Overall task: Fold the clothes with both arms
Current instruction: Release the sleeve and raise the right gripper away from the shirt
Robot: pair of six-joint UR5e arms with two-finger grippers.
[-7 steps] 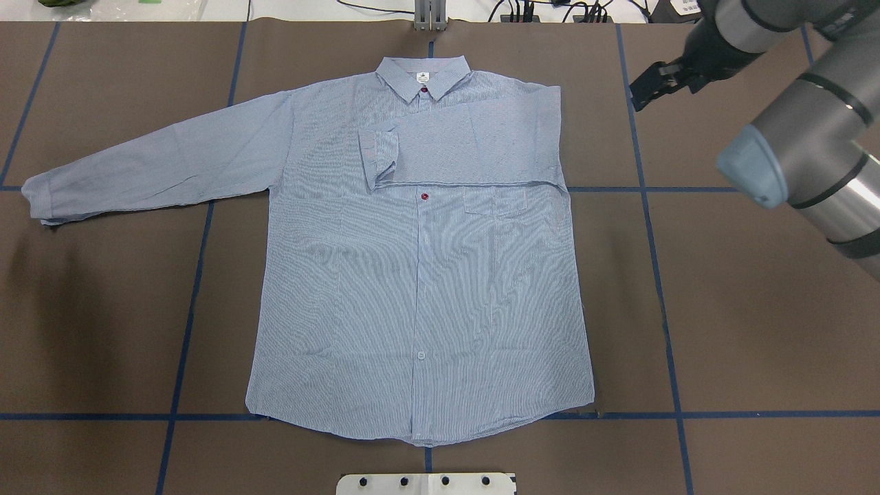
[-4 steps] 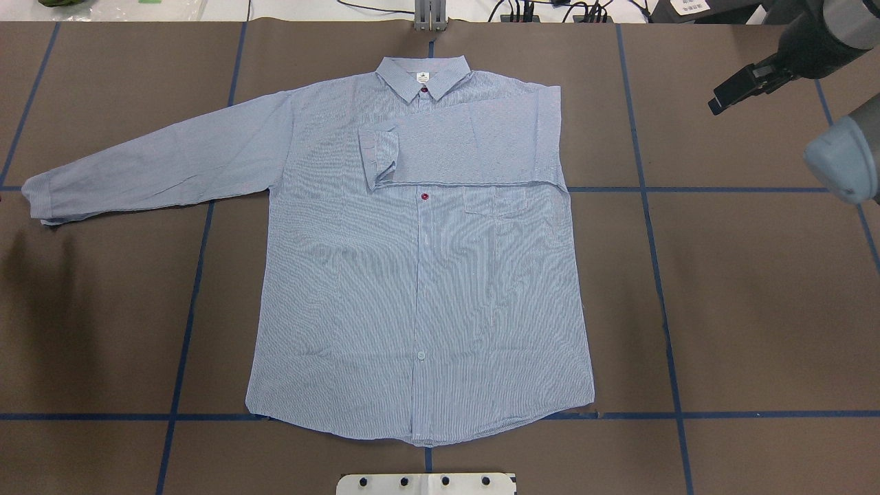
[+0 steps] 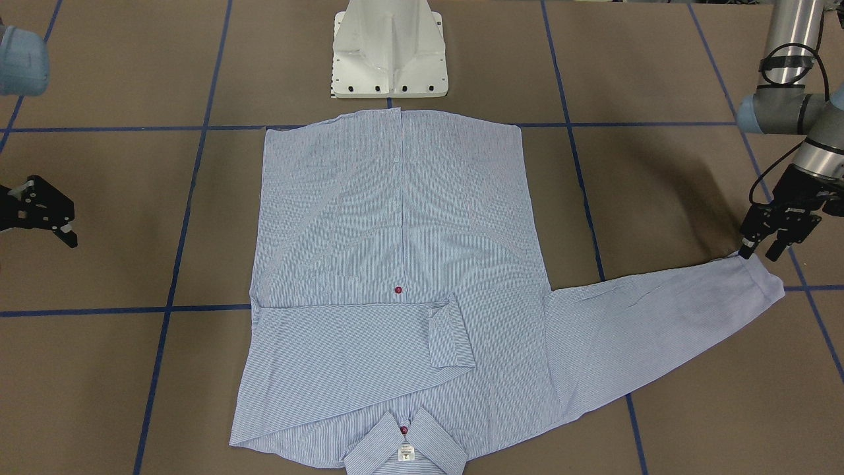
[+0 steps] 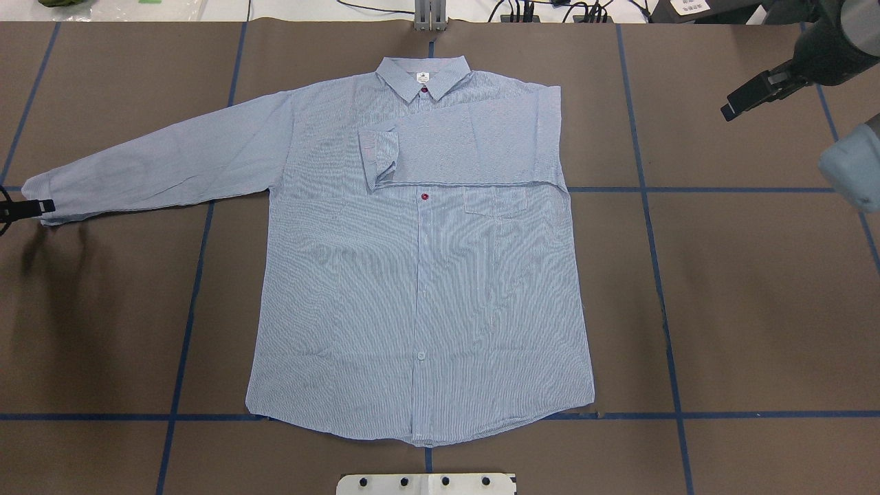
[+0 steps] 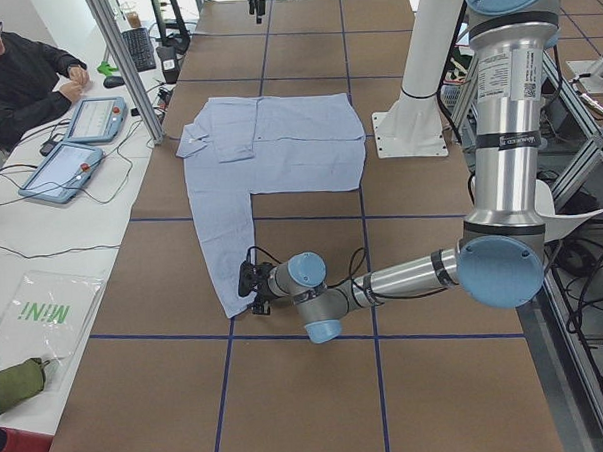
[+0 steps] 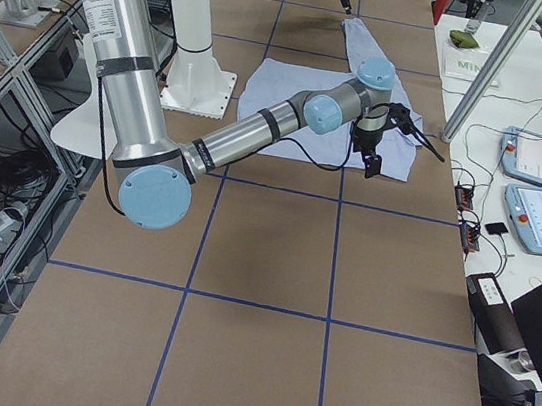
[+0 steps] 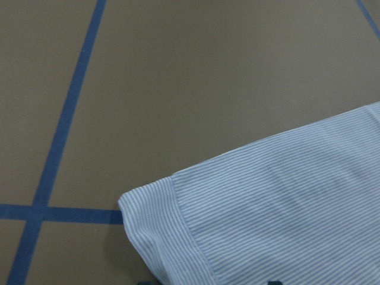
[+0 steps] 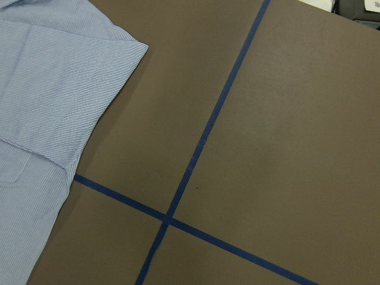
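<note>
At left gripper [image 3: 758, 252] tips: sleeve cuff [image 3: 758, 277] just beneath; jaws spread; contact cannot be told | shirt [image 4: 419, 275] flat on table [image 4: 756, 309]; other sleeve folded across chest | right gripper [image 3: 59, 221]: jaws spread, empty; well apart from shirt's folded side

left gripper [image 3: 758, 252] open, low, right gripper [image 3: 58, 214] open

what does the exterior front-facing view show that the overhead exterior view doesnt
Only front-facing: the whole black two-finger left claw, open beside the outstretched sleeve's cuff, and the tall white pedestal base. Only overhead: black cables behind the brown table. Both: the light blue striped button-up shirt lying flat, its other sleeve folded across the chest.
</note>
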